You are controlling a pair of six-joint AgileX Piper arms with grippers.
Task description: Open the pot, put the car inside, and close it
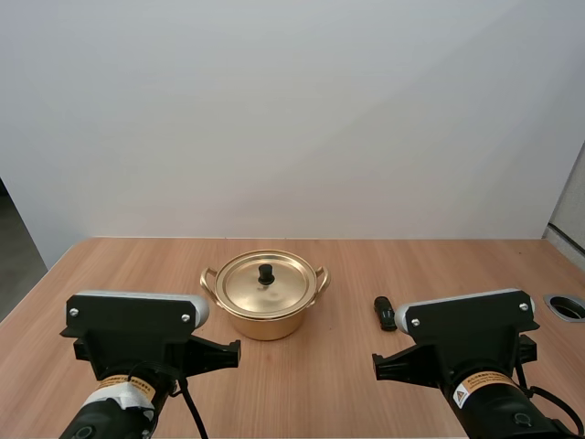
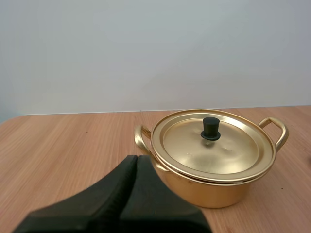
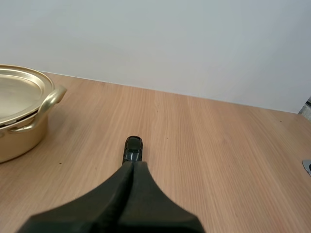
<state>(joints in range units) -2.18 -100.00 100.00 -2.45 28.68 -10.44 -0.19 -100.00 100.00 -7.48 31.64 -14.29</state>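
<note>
A gold pot [image 1: 265,315] with two side handles stands in the middle of the wooden table, its lid [image 1: 265,283] on and topped by a black knob [image 1: 266,273]. A small dark toy car [image 1: 386,313] lies on the table to the pot's right. In the left wrist view my left gripper [image 2: 136,158] is shut on nothing, its tips just short of the pot [image 2: 214,184] and level with its near handle. The right wrist view has my right gripper [image 3: 132,164] shut as one dark wedge, its tip right in front of the car [image 3: 133,148].
The wooden table [image 1: 302,384] runs wide on both sides of the pot. A round cable grommet [image 1: 568,306] sits in the table at the far right edge. A plain white wall stands behind the table.
</note>
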